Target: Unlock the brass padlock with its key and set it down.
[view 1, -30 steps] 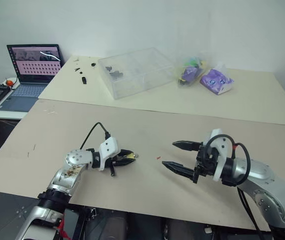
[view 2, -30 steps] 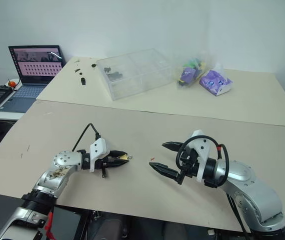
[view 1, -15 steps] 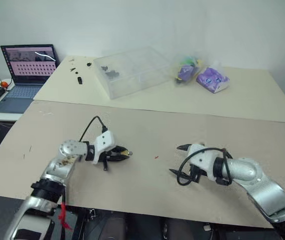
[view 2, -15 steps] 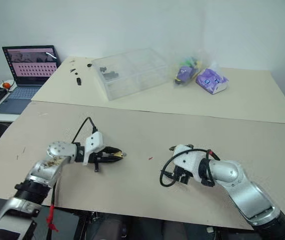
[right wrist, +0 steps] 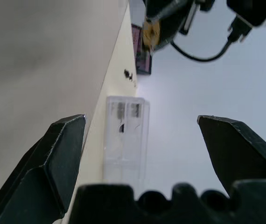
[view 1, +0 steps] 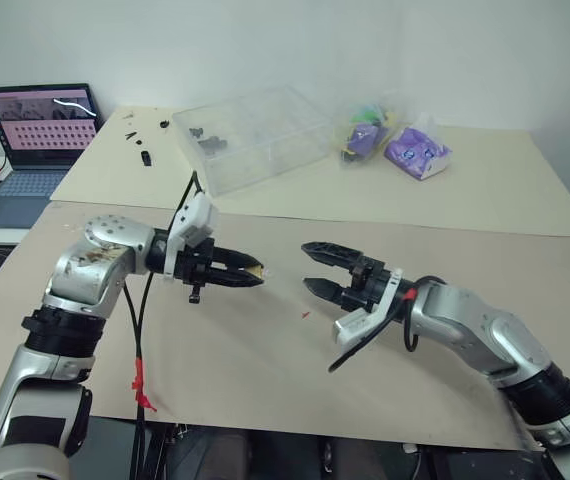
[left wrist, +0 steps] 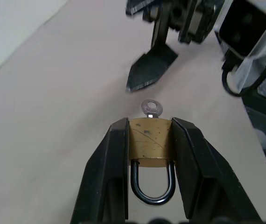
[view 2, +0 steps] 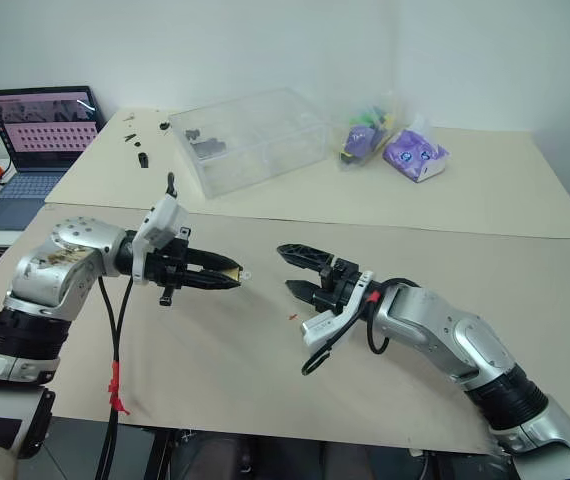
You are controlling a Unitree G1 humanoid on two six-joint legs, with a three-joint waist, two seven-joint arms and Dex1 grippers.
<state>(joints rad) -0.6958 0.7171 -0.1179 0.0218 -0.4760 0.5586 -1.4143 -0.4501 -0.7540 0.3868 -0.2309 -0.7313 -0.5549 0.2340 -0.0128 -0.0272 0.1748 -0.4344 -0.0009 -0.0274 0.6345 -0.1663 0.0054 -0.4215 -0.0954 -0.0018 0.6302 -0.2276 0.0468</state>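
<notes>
My left gripper (left wrist: 150,124) is shut on the brass padlock (left wrist: 149,144), fingers pressing the body's two sides. It holds the lock in the air above the tan table sheet (view 1: 265,380). The silver shackle (left wrist: 152,192) points back toward the wrist. The key (left wrist: 150,108) sticks out of the body's far end. My right gripper (view 1: 313,268) stands open and empty, a short way from the lock and pointing at it. The padlock (right wrist: 150,31) also appears in the right wrist view, ahead of the open fingers (right wrist: 63,154).
A tiny red speck (view 1: 306,315) lies on the sheet below the grippers. At the back stand a clear plastic box (view 1: 255,135), purple packets (view 1: 415,150) and small black parts (view 1: 145,155). A laptop (view 1: 40,120) sits at far left.
My left gripper has risen off the sheet with the padlock. The right gripper has rolled over and swung left to face the lock. The camera has shifted too.
</notes>
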